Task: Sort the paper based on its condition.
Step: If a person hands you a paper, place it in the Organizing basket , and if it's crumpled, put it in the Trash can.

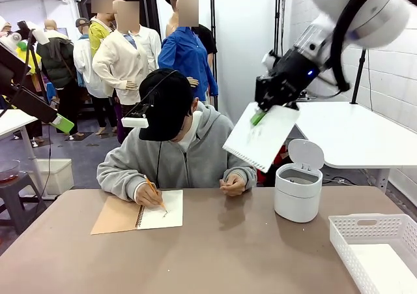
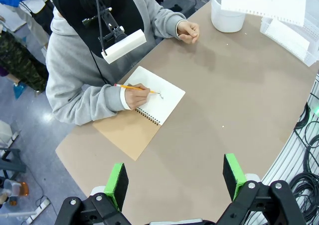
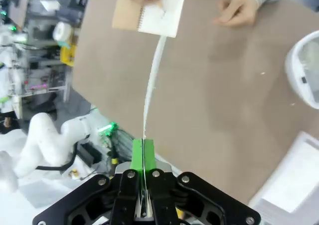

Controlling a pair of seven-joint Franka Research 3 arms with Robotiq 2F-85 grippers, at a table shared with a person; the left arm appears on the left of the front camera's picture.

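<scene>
White right arm (image 1: 365,14), black gripper (image 1: 260,117), green-padded fingers (image 3: 137,152).

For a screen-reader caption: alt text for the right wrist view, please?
The right gripper pinches a flat sheet of paper edge-on above the brown table, with a person's hand and open notebook at the far edge.

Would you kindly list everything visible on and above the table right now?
Paper sheet: one, white, flat, held in the air above the table.
Notebook: one, brown cover, white page, open before the person.
Pencil: one, yellow, in the writing hand.
Bin: one, white, lid up, table's right.
Tray: one, white, near right corner.
Person's writing hand: on the notebook.
Person's other hand: fist on table.
Left tool: open, above table.
Right tool: shut on the sheet.
</scene>
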